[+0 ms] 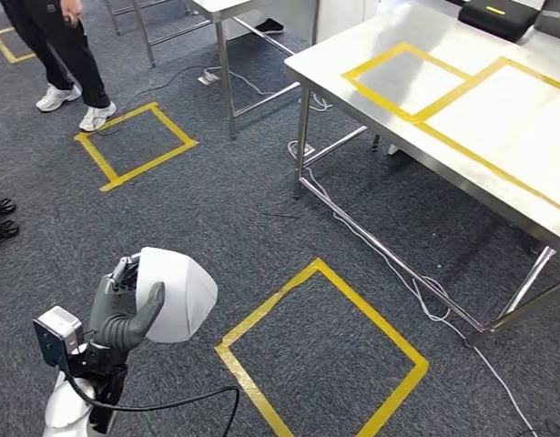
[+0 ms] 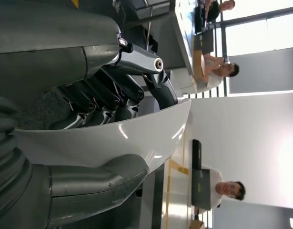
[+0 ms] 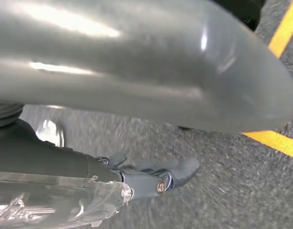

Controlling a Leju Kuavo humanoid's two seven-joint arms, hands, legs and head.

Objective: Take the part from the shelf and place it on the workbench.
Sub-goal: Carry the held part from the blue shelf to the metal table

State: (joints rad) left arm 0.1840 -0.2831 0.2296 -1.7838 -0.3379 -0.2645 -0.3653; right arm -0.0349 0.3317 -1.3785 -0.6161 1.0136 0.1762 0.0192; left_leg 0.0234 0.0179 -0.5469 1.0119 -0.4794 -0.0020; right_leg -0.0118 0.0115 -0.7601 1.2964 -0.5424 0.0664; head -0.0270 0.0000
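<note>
- The left hand (image 1: 118, 314) grips the white part (image 1: 174, 293), thumb across its front face and the darker fingers (image 2: 112, 95) curled behind it; the left wrist view shows the shell pinched between thumb and fingers.
- The part hangs low over the grey carpet (image 1: 215, 209), well short of the tabletop (image 1: 401, 45) and to the left of it, just left of the nearest yellow tape square on the floor (image 1: 318, 350).
- The right hand (image 3: 166, 176) hangs above the carpet near a yellow line; its fingers look loosely extended and nothing shows in them, so I judge it spread and idle.
- The step in hand, as I read it, is the carry: the part is off the shelf and not yet on the tabletop.
- To do it well, keep the grip steady while walking; the shell is smooth and glossy, so it could slip if the hold loosens.
- The floor square beside the tabletop looks like the standing mark; stopping squarely in it should bring the tabletop within the left arm's reach.
- Lift the part above the tabletop's edge before moving over it, so the shell does not knock the metal rim.
- The yellow tape boxes on the tabletop (image 1: 414, 82) seem the likely drop zones; which one is meant I cannot tell.
- White cables (image 1: 373, 241) lie on the carpet under the tabletop, a tripping risk near the legs.
- A person (image 1: 64, 45) stands far from the tabletop.
</note>
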